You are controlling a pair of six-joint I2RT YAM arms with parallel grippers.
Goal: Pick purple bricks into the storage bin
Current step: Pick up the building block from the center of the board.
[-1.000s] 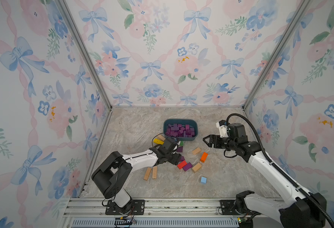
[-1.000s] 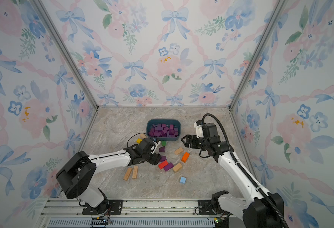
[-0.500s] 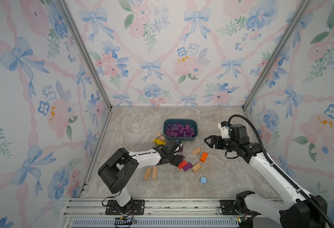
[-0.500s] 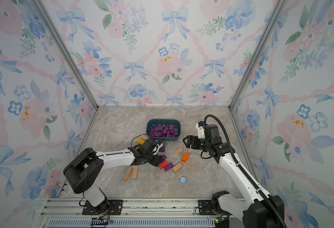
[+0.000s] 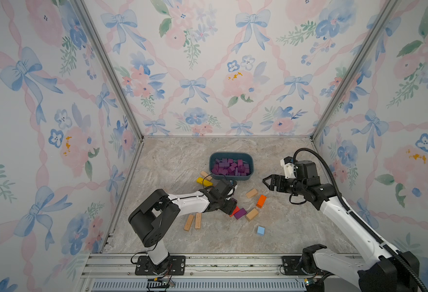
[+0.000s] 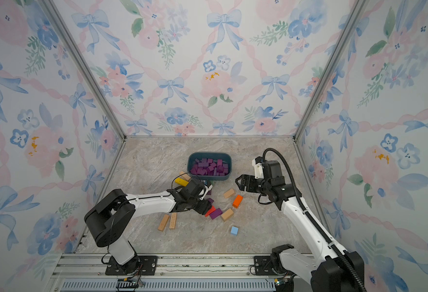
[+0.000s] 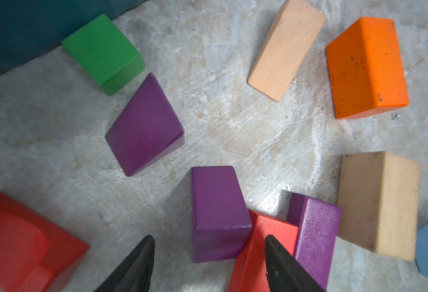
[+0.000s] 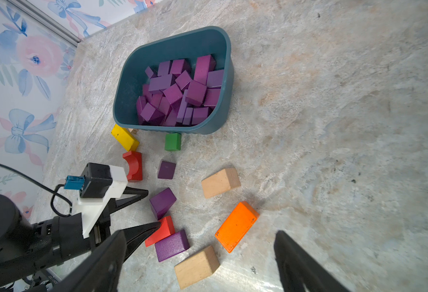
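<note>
Purple matte wooden bricks (image 8: 180,93) lie heaped in the dark teal plastic storage bin (image 8: 172,48), a low tub with rounded corners that stands on the marbled stone-look worktop (image 5: 177,161) toward the back wall. Three more of them lie loose on the worktop in front of the bin. A small purple cube (image 8: 166,170) is nearest it and a middle purple brick (image 8: 162,202) comes next. A speckled purple brick (image 8: 171,245) is farthest out, touching a red wedge-shaped block (image 8: 161,231).

The left tool (image 7: 209,242) is low over the middle purple brick with its jaws parted, one on each side. One finger (image 7: 142,263) stands clear of the brick with bare worktop between them, and the other finger (image 7: 283,265) lies over the red wedge-shaped block. This tool is released and clamps nothing. The right tool (image 5: 265,180) hangs above the worktop near the bin's right end, its jaws spread wide and empty.

A green wooden cube (image 8: 173,142) sits just beside the bin's front wall, with a yellow bar (image 8: 124,137) and a red arch block (image 8: 133,165) near it. An orange block (image 8: 237,226) lies between two plain tan wooden blocks (image 8: 220,182). A light blue cube (image 5: 260,230) lies well apart, nearer the front rail, and two tan bars (image 5: 188,222) lie side by side under the left arm.
</note>
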